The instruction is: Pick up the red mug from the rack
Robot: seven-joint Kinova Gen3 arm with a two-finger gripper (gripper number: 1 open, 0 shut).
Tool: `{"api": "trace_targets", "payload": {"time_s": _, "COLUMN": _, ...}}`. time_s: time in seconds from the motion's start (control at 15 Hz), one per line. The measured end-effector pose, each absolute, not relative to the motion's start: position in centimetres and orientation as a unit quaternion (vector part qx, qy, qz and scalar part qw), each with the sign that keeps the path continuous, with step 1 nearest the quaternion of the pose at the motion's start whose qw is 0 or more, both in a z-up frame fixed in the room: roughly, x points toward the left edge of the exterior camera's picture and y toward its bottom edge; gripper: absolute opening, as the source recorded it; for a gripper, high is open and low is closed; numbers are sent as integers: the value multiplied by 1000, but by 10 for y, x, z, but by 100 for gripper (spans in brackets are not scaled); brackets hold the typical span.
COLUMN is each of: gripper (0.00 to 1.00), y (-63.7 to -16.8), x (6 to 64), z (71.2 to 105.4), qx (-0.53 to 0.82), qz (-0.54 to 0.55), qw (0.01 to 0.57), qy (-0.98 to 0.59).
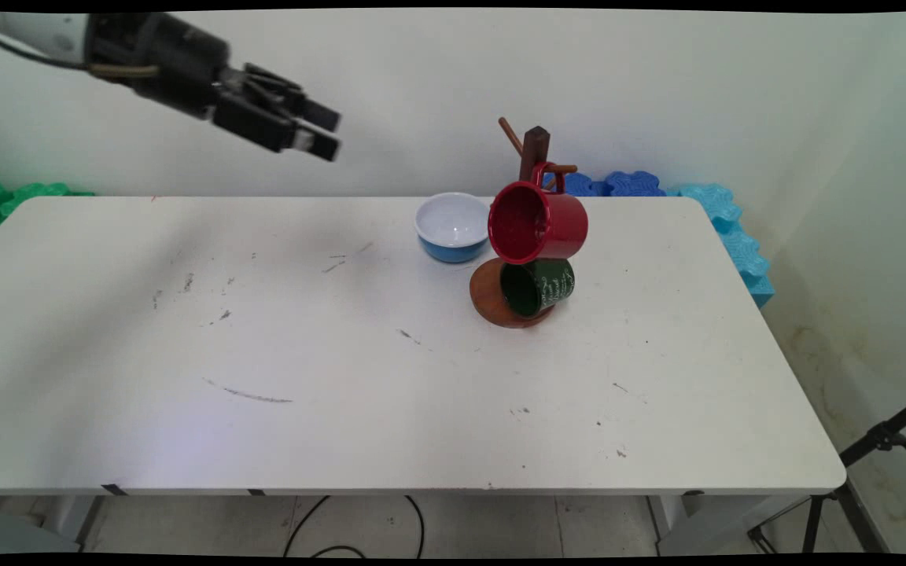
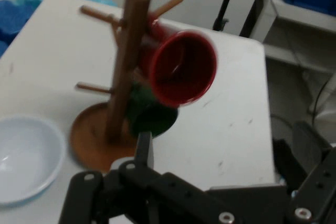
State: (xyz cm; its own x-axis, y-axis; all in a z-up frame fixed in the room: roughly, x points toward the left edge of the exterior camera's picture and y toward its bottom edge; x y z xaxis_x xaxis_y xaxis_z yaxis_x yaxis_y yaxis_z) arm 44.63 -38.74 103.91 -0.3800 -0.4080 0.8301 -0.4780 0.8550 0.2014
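White wall backed your table; your end effector, parted and empty, hung high, well apart from the red mug on the rack ahead, below.

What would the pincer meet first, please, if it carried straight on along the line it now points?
Probably the wooden mug tree with the red mug hanging on it: both sit dead ahead in the hand view. The pincer is high and well off, so depth is uncertain.
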Motion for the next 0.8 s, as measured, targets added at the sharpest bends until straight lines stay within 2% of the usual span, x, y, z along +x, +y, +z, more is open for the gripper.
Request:
{"api": "trace_targets", "payload": {"time_s": 0.33, "gripper": 100, "y": -380, "x": 373, "z": 1046, "qx": 287, "qz": 10, "qw": 488, "qy": -824}}
{"api": "trace_targets", "payload": {"time_s": 0.8, "gripper": 100, "y": -383, "x": 293, "z": 1033, "qx": 341, "qz": -11, "qw": 466, "qy": -816}}
